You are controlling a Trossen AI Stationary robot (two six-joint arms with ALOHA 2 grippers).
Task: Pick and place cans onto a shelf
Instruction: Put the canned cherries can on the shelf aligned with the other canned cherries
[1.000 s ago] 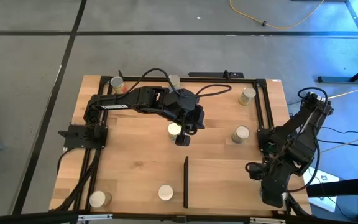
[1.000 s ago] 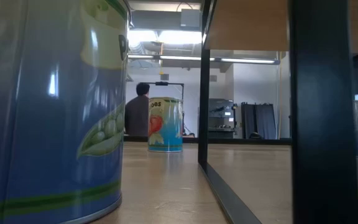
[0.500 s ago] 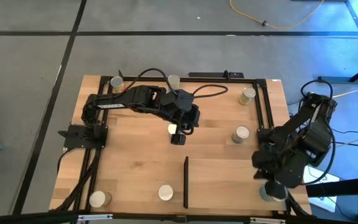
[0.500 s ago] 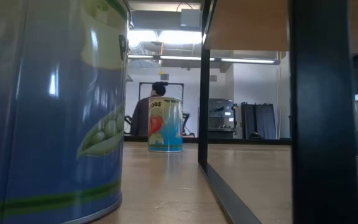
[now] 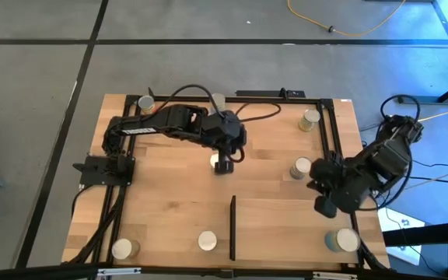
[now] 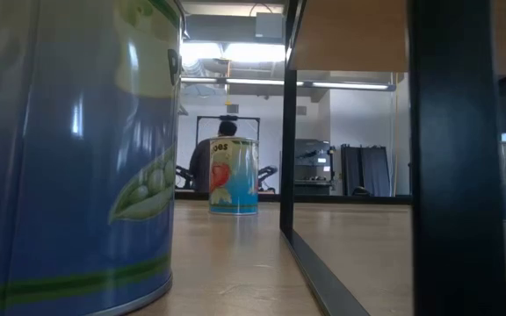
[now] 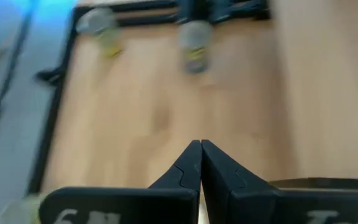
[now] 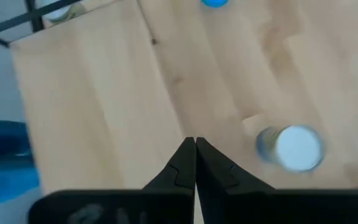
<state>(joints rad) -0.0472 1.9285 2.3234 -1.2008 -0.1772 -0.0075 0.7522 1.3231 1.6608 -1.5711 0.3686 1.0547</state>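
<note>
High view, left to right: cans (image 5: 121,248) scattered on bench (image 5: 162,194); left claw (image 5: 223,165) pressed together, empty, over a mid-bench can (image 5: 215,160); shelf (image 5: 232,227) as thin dark edge near front; right claw (image 5: 324,208) pressed together, empty, near right-edge can (image 5: 346,240).

Yellow cable (image 5: 348,27) on grey floor (image 5: 37,70); seated person (image 6: 207,158) in the room behind.

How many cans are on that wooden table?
8 cans show from above: far-left corner, far edge middle, far right, centre under the left gripper, right-middle, near-left, near-middle, near-right. The arms may hide others.
</note>
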